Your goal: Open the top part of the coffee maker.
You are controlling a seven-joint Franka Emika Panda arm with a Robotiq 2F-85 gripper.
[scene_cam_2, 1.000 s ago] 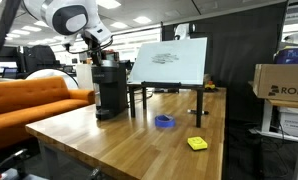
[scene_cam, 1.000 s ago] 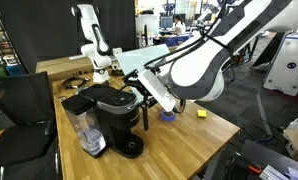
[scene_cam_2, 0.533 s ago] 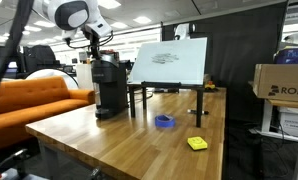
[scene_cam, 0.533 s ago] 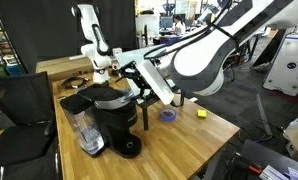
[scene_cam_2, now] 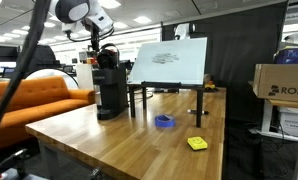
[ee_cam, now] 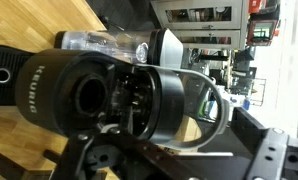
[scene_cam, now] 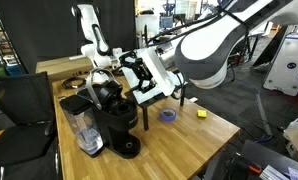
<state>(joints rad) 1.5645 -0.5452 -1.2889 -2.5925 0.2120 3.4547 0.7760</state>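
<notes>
Top part (scene_cam: 98,92) tilted up on coffee maker (scene_cam: 117,132), claw (scene_cam: 127,80) at its edge, jaws open

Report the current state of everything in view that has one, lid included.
top part: swung up on its hinge, open; the wrist view shows the chamber inside.
coffee maker: upright on the table, head open.
water tank: upright, seated on the machine's side.
pincer: at the raised lid; open.
white board: standing, slanted.
blue tape roll: lying flat.
yellow block: lying flat.
</notes>
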